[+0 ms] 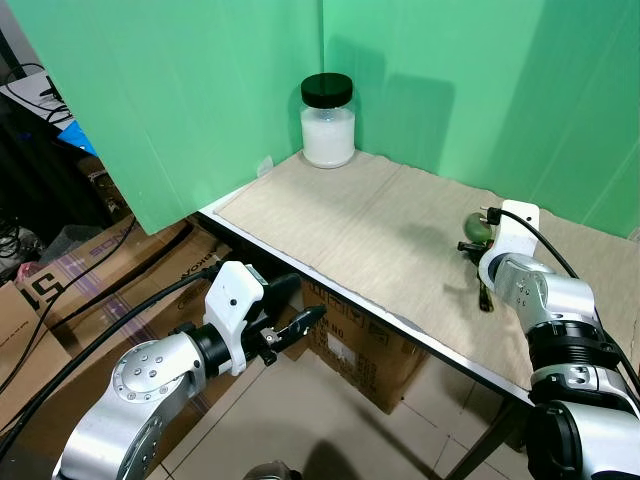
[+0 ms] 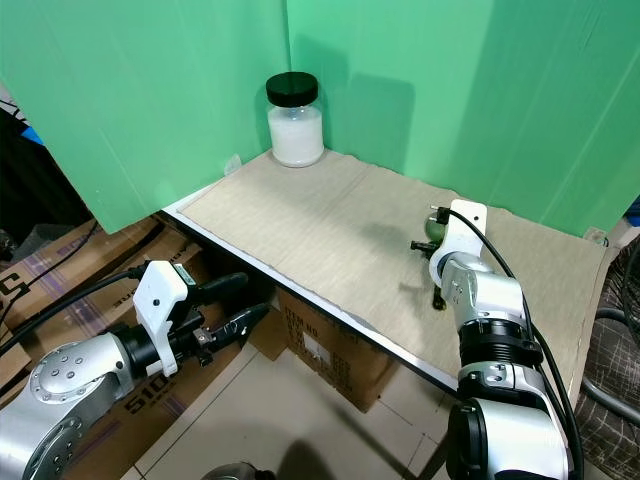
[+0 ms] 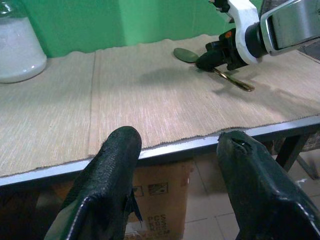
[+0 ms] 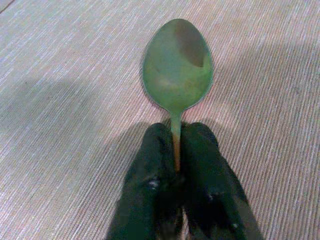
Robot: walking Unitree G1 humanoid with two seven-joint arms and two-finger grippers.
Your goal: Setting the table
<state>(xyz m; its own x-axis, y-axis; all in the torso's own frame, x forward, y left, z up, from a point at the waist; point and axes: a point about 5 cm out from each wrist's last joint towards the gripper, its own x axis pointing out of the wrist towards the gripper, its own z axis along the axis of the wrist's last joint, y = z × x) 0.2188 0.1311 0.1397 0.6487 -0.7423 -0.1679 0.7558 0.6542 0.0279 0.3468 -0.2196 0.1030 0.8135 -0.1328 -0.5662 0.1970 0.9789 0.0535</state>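
— One spoon (image 4: 177,65) was all we had out; our right claw (image 4: 176,150) pinched its handle over the table (image 1: 330,230).
— Our left claw (image 3: 175,165) hung open below the edge; most remained undone.

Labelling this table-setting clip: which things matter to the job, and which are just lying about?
Job: spoon, pinched at the neck by the right gripper; table mat.
Lying about: jar of white stuff, cardboard boxes under the table; left gripper idle, open.
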